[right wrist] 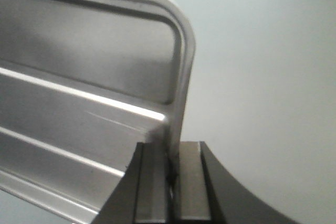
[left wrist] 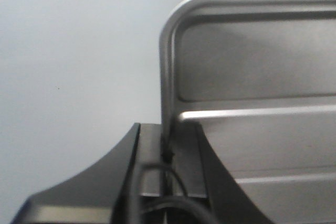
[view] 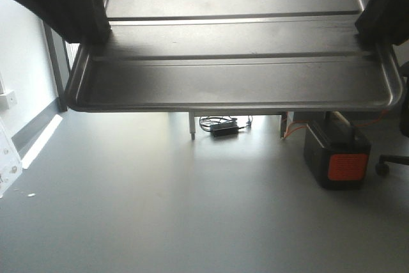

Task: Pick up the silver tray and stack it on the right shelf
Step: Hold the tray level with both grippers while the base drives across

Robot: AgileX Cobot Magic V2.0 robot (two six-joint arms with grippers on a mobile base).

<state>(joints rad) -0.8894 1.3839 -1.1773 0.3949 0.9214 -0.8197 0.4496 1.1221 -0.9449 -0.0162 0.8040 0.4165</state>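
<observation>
The silver tray (view: pixel 236 43) hangs in the air across the top of the front view, tilted so its ridged base faces the camera. My left gripper (view: pixel 96 39) is shut on its left short rim and my right gripper (view: pixel 370 30) is shut on its right short rim. In the left wrist view the tray (left wrist: pixel 252 77) rises from the left gripper (left wrist: pixel 167 153), whose jaws clamp the rim. In the right wrist view the tray (right wrist: pixel 94 77) stands in the right gripper (right wrist: pixel 173 174), pinched the same way. The right shelf is out of view.
Below the tray lies grey floor (view: pixel 179 209). A black box with an orange panel (view: pixel 337 158) stands at the right, next to an office-chair base (view: pixel 393 161). A power brick with cables (view: pixel 222 126) and a metal leg (view: pixel 192 126) sit further back. A white wall (view: pixel 22 62) is at the left.
</observation>
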